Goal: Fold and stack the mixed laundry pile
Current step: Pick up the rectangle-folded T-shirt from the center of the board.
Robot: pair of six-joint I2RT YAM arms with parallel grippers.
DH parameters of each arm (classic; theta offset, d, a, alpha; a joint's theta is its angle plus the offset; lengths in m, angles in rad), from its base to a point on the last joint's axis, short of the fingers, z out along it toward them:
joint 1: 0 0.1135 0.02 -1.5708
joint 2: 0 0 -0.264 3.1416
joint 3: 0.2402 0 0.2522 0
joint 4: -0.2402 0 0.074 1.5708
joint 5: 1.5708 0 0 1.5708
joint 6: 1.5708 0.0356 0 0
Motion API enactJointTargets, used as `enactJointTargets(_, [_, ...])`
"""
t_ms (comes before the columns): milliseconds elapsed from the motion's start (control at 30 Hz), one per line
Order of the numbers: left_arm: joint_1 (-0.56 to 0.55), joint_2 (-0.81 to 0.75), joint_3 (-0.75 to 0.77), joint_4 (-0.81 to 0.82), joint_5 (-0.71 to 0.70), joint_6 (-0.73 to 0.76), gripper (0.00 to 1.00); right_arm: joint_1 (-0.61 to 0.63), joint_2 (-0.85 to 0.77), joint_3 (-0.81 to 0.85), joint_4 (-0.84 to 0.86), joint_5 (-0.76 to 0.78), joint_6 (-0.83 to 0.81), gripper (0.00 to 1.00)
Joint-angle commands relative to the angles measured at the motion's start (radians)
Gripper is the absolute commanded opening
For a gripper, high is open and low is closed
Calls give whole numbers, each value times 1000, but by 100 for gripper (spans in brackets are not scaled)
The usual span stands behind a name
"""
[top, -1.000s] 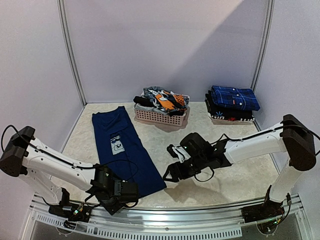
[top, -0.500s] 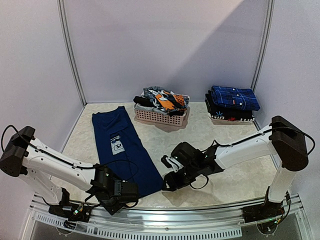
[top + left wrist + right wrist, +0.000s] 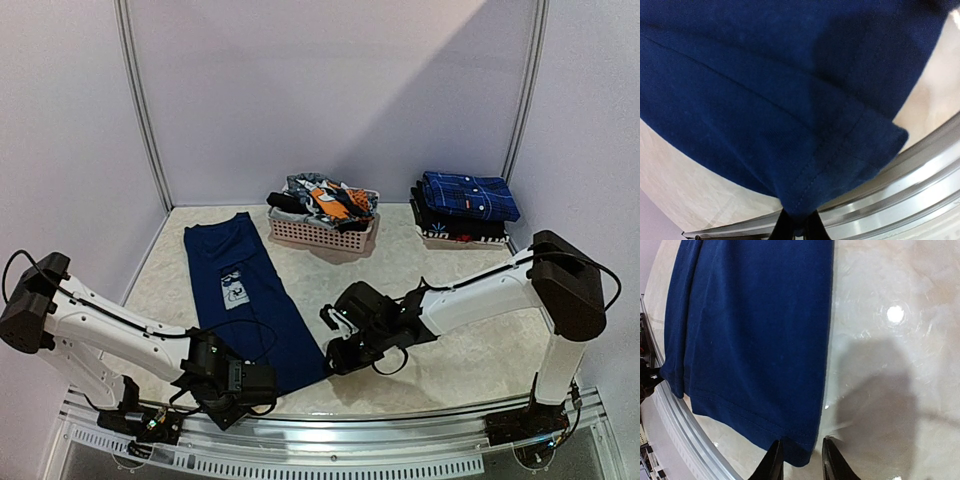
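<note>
The desk [image 3: 470, 365] is pale and glossy, and across its left half lies the navy T-shirt [image 3: 245, 300]. It is folded into a long strip running from near the far-left corner down to the near edge, pale print facing up. At the far-right corner sits a folded stack [image 3: 465, 207] with a blue checked piece on top of darker ones.

At the middle of the far edge is the pink slatted basket [image 3: 320, 235], heaped above its rim with loose garments [image 3: 328, 198] in orange, black, white and grey.

My right pincer [image 3: 801, 459] is low on the desk at the shirt's near-right corner. Its fingers are parted by a modest gap and the hem corner lies between them — not squeezed, as far as my wrist view shows.

My left pincer [image 3: 796, 227] is at the near edge, clenched on the shirt's near-left hem corner — the stitched fold disappears straight between its closed tips.
</note>
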Motion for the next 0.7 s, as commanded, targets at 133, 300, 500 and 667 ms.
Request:
enactJointTargets(133, [-5,43,-57,152,0,7,0,14,46,-5,-68,1,5,22])
enactJointTargets(300, [-6,39,-52,162,3,11,0,14,55,6,-97,29,-6,6])
enactJointTargets(500, [-39,35,-10,148,17,14,0,14,25,5,-150,47,-25,0])
enactJointTargets(667, [-73,38,36,134,34,18,0,14,-31,1,-208,65,-46,0])
